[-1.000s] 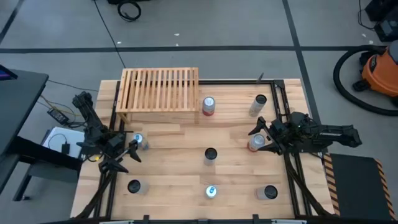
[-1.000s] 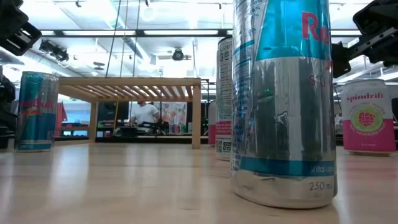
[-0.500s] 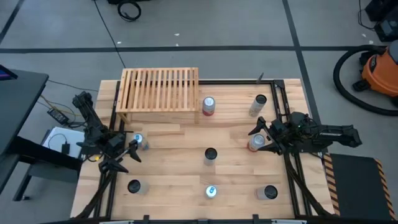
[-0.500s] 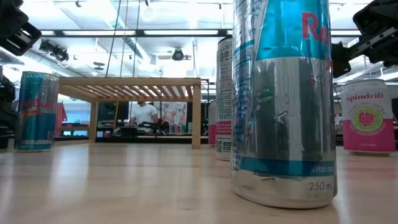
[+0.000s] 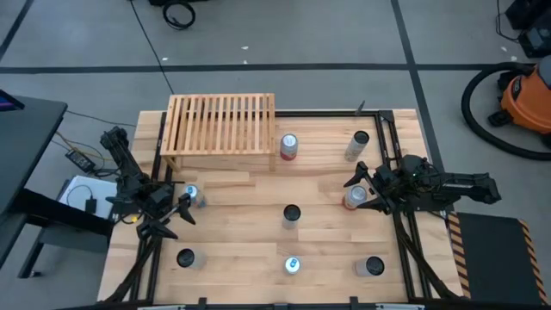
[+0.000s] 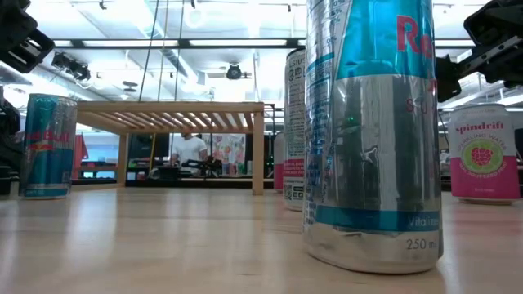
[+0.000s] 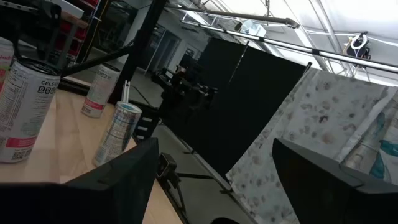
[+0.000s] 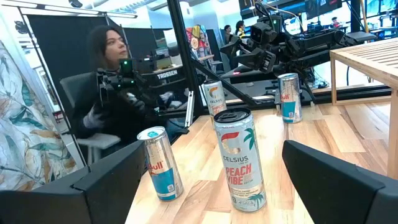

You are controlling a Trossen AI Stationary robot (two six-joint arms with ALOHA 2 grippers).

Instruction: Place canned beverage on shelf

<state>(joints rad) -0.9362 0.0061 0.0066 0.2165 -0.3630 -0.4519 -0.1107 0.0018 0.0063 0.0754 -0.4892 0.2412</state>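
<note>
Beside the empty shelf [image 5: 222, 125], your left gripper [image 5: 183, 207] is open and empty near a blue can [image 5: 193, 195]; your right gripper [image 5: 356, 197] gapes above a pink can [image 5: 353, 198].

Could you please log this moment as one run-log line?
left gripper: beside blue can, no grip | right gripper: open at pink can | shelf: no cans

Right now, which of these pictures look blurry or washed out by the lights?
Low view: the nearest can fills the frame, and bright ceiling lights wash out the room behind. Left wrist view: glare whitens the ceiling, and the dark fingers are soft. Right wrist view: the seated person is smeared. High view: evenly lit.
</note>
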